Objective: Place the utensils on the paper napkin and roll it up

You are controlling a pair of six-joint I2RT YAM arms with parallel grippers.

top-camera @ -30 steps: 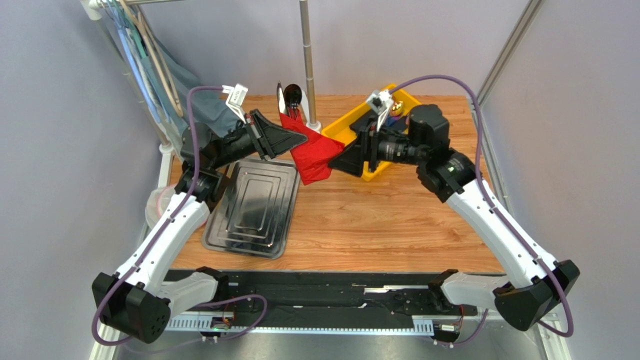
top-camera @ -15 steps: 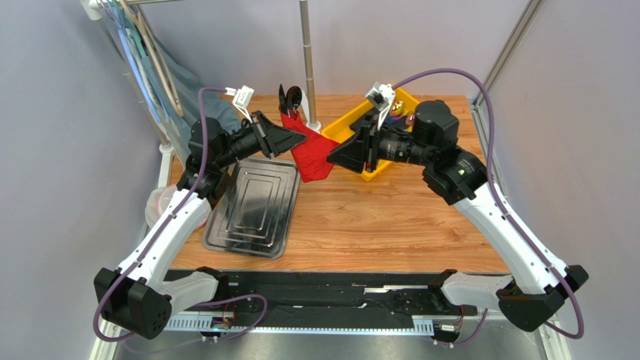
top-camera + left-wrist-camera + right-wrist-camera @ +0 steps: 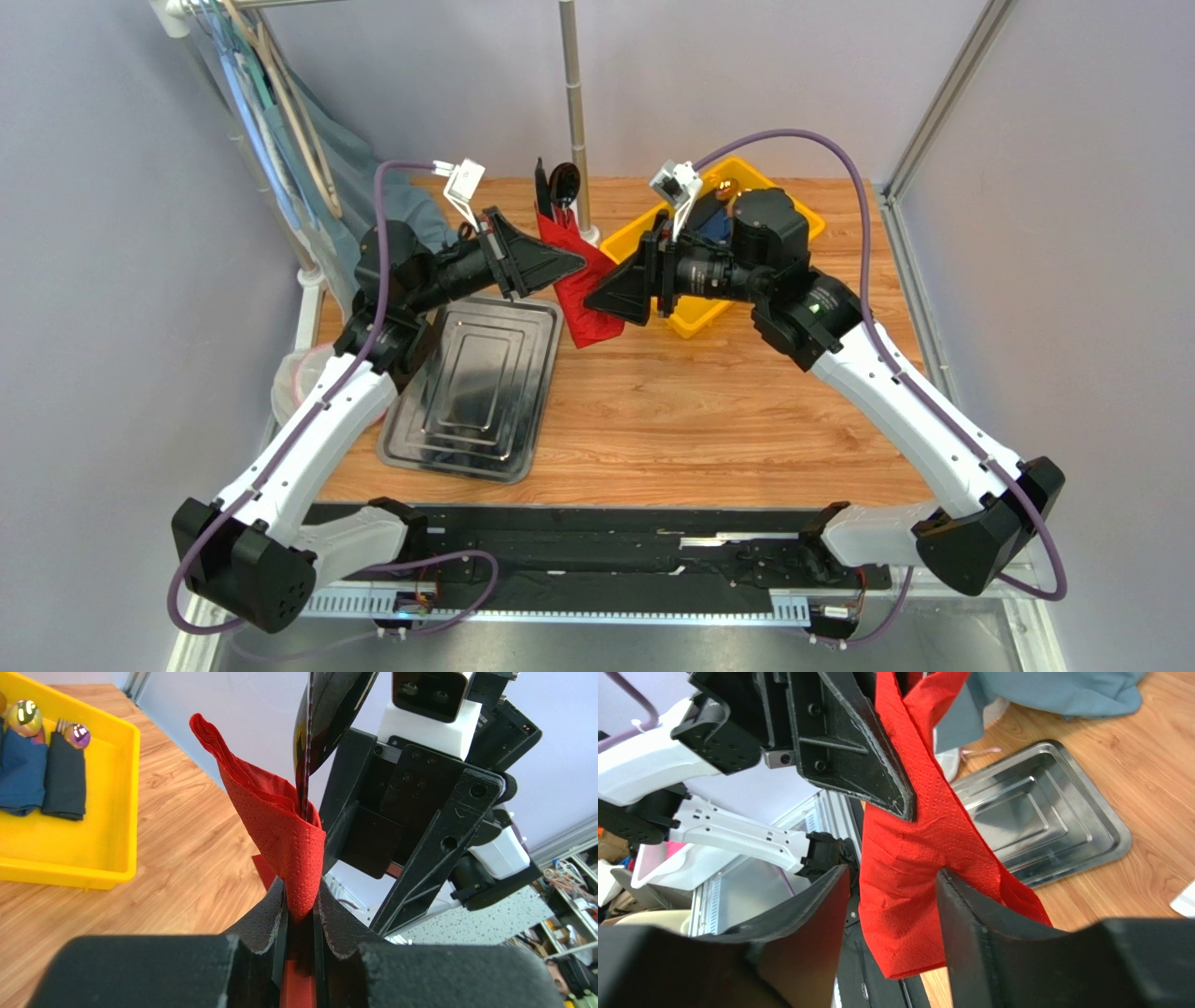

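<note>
Beyond the steel tray (image 3: 477, 371), up off the table (image 3: 730, 420): paper napkin (image 3: 277, 822), bright red, dimpled, loosely creased and hanging, pinched tight in the left gripper (image 3: 300, 917). Spread wide either side of it, the right gripper (image 3: 892, 903). Dark utensils (image 3: 557, 185) poking up from its far end.

Bright and even throughout, lit from overhead; only soft, faint shadows on the counter (image 3: 730, 406). Mild sheen on the steel tray (image 3: 477, 378) at 9 o'clock from above, stronger glare bands at 3 o'clock from the right wrist. Crisp on the red napkin (image 3: 281, 826); soft and dark at 6 o'clock on the left pincer (image 3: 300, 913) and right pincer (image 3: 891, 882). Slight wide-angle stretching toward wrist-view edges.
</note>
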